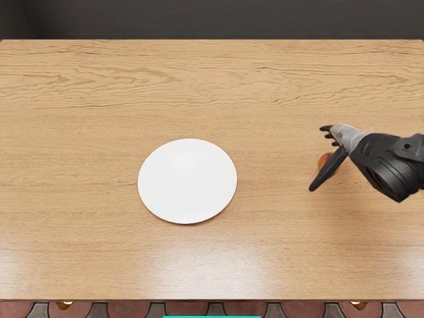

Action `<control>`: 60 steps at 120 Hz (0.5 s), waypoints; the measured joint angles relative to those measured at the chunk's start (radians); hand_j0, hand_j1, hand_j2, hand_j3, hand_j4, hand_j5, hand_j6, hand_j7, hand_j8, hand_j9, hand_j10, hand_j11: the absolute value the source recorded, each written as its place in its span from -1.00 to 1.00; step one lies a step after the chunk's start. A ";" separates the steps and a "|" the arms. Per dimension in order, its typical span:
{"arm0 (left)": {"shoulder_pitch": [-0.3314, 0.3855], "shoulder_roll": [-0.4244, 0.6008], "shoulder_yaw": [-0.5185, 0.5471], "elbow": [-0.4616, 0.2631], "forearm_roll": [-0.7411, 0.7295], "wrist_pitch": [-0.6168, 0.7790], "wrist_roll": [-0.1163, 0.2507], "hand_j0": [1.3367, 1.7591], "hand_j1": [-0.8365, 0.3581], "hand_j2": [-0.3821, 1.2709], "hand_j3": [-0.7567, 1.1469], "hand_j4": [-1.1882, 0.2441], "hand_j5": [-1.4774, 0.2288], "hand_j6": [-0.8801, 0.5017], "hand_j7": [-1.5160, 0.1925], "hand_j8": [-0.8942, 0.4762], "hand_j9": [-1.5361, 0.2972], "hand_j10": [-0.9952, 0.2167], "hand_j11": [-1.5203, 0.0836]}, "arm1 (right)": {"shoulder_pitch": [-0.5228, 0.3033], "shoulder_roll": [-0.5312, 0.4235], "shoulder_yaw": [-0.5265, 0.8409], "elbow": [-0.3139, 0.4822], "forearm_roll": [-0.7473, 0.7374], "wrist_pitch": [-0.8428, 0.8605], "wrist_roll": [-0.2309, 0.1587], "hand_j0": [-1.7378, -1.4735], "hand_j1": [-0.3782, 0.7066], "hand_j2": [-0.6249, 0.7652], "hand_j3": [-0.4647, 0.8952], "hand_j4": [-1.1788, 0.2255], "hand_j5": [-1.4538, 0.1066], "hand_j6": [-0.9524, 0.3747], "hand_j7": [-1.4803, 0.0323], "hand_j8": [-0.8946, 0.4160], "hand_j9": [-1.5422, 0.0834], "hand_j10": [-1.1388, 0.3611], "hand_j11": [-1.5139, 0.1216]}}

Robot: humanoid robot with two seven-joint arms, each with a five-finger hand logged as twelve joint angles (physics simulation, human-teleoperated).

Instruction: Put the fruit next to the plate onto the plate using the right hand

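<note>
A round white plate (187, 180) lies flat near the middle of the wooden table. To its right, well apart from it, an orange fruit (324, 161) rests on the table and is mostly hidden behind my right hand (329, 154). The hand comes in from the right edge, with its dark fingers spread around the fruit: short fingers (327, 134) above it and a long one slanting down in front of it. I cannot tell whether the fingers touch the fruit. Nothing lies on the plate.
The wooden table (99, 99) reaches across the whole view, with its front edge near the bottom and a dark wall behind its far edge.
</note>
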 joint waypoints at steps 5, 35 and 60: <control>0.000 0.000 0.000 0.000 0.000 0.000 0.000 0.52 0.52 -0.48 -0.21 0.33 0.38 -0.06 0.42 -0.04 0.34 0.26 0.52 | 0.014 0.005 -0.026 -0.003 0.000 -0.001 0.000 -0.40 -0.85 -0.11 -0.32 0.61 0.79 0.37 0.88 0.29 0.83 0.46 0.78; 0.000 0.000 0.000 0.000 0.000 0.000 0.000 0.52 0.52 -0.48 -0.21 0.33 0.38 -0.06 0.42 -0.04 0.34 0.26 0.52 | 0.044 0.047 -0.096 -0.049 -0.006 -0.002 0.000 -0.40 -0.84 -0.11 -0.32 0.61 0.78 0.36 0.88 0.29 0.82 0.45 0.78; 0.000 0.000 0.000 0.000 0.000 0.000 0.000 0.52 0.52 -0.48 -0.21 0.33 0.38 -0.06 0.42 -0.04 0.34 0.26 0.52 | 0.057 0.067 -0.121 -0.079 -0.014 -0.002 0.000 -0.40 -0.62 -0.14 -0.32 0.47 0.62 0.21 0.70 0.14 0.66 0.32 0.62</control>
